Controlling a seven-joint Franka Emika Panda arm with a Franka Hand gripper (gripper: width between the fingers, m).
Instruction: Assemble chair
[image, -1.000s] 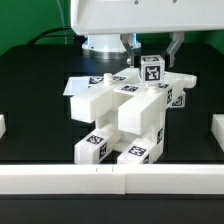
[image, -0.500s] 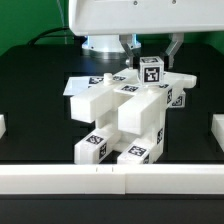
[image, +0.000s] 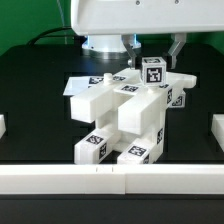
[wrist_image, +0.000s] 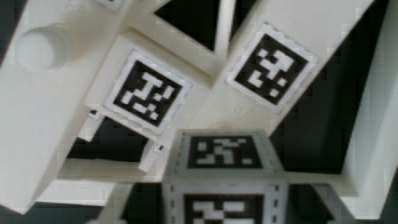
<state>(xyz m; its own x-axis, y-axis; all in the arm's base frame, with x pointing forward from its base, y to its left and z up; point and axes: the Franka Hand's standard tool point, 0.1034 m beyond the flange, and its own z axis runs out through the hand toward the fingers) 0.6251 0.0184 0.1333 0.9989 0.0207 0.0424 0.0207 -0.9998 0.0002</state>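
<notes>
Part-built chair (image: 125, 112) stands at middle of bench (image: 30, 110), with an upright tagged block (image: 152, 72) at its top. Fingers (image: 176, 46) hang either side of that block. They are gripping, not only straddling it; wrist view shows only close tagged faces. Risk: if the block is not seated, a sideways nudge could pop it loose or tip the unbraced assembly.
</notes>
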